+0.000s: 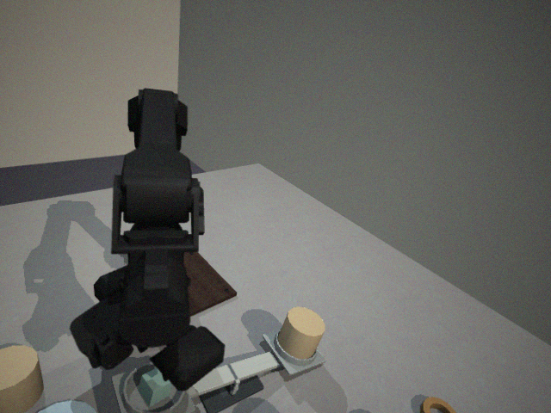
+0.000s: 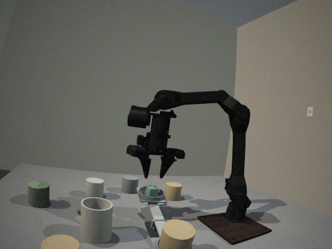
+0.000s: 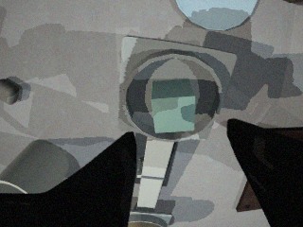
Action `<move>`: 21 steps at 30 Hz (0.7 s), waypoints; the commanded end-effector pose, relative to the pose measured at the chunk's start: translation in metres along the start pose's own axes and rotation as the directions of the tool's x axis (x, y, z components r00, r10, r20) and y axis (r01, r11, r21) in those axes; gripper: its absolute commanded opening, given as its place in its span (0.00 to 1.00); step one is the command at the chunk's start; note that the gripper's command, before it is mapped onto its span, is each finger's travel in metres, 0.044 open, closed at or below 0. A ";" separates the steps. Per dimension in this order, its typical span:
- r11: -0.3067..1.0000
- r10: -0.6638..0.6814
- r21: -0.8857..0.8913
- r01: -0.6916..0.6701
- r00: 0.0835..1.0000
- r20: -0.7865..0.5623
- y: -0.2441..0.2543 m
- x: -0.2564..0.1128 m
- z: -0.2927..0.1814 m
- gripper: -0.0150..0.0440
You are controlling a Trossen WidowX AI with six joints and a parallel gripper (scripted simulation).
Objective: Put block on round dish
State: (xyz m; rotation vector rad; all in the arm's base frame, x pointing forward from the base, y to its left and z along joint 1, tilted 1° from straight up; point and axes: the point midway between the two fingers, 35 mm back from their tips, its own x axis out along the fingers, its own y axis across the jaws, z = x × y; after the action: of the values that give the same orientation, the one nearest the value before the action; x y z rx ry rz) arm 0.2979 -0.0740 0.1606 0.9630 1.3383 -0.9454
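Note:
A green block point(image 1: 153, 386) point(image 2: 152, 190) point(image 3: 174, 113) sits uncovered inside the ringed pan at one end of the balance point(image 1: 253, 367) point(image 2: 156, 212) point(image 3: 158, 158). My gripper point(image 2: 153, 177) point(image 3: 181, 132) is open and empty, pointing down above the block, with the fingertips clear above the pan. A tan cup point(image 1: 300, 333) point(image 2: 177, 235) stands on the balance's other end. Another tan cup point(image 1: 20, 378) point(image 2: 173, 191) stands on the table, off the balance, near the dish. The round light blue dish point(image 1: 66, 407) point(image 3: 218, 14) is bare where it shows; the top view cuts part of it off.
In the exterior view, a hollow cream mug point(image 2: 96, 222), a green cylinder point(image 2: 38, 194), a cream cylinder point(image 2: 94, 189) and a grey one point(image 2: 129, 184) stand left of the balance. A tan top point(image 2: 60, 243) shows at the bottom edge. The arm's brown base plate point(image 1: 208, 288) point(image 2: 233, 227) lies beside the balance.

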 end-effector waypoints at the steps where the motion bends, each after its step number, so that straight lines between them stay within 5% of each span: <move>1: 0.999 -0.003 0.043 0.003 1.000 0.004 0.001 -0.001 -0.001 0.69; 21: 0.999 -0.003 0.043 0.002 1.000 0.004 0.001 0.031 0.000 0.69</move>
State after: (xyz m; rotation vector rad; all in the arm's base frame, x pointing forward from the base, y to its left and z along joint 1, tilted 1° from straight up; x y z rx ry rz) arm 0.2994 -0.0725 0.1346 0.9921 1.3233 -0.9751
